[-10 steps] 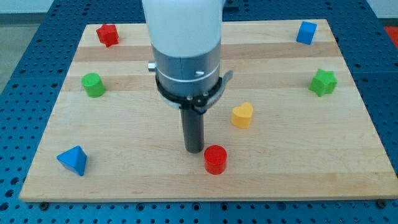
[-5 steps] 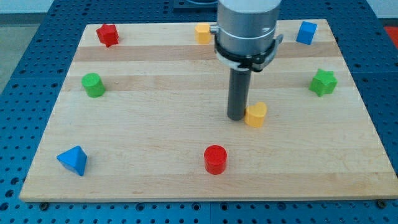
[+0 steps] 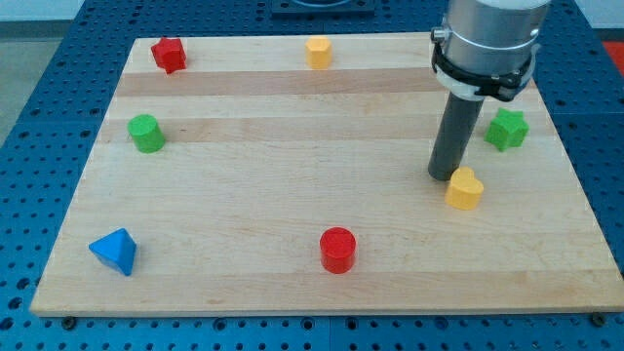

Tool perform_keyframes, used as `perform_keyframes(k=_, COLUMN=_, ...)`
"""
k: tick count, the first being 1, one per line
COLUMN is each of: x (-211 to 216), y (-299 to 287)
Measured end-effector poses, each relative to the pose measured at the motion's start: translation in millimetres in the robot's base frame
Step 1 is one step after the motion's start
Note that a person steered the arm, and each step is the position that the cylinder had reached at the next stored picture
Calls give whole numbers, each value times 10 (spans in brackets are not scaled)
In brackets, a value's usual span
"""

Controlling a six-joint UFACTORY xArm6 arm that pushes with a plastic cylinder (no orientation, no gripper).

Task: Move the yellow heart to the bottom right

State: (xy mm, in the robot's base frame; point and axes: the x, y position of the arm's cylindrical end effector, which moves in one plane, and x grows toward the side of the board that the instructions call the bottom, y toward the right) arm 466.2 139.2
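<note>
The yellow heart (image 3: pixel 465 187) lies on the wooden board (image 3: pixel 244 214) at the view's right, a little below the middle. My tip (image 3: pixel 445 176) stands right against the heart's upper left side, touching it. The dark rod rises from there to the grey arm body at the view's top right.
A green star (image 3: pixel 507 129) sits just right of the rod. A red cylinder (image 3: pixel 338 250) is at bottom centre, a blue pyramid-like block (image 3: pixel 114 251) at bottom left, a green cylinder (image 3: pixel 146 133) at left, a red block (image 3: pixel 169 55) at top left, a yellow block (image 3: pixel 318 51) at top centre.
My tip has swept from beside the red cylinder over to the right. It has pushed the yellow heart rightward and slightly down. The arm now hides the blue block at top right.
</note>
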Motion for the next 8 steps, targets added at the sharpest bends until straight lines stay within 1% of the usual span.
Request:
perform_keyframes(k=4, x=677, y=60)
perform_keyframes(k=6, x=709, y=348)
perform_keyframes(k=8, x=669, y=441)
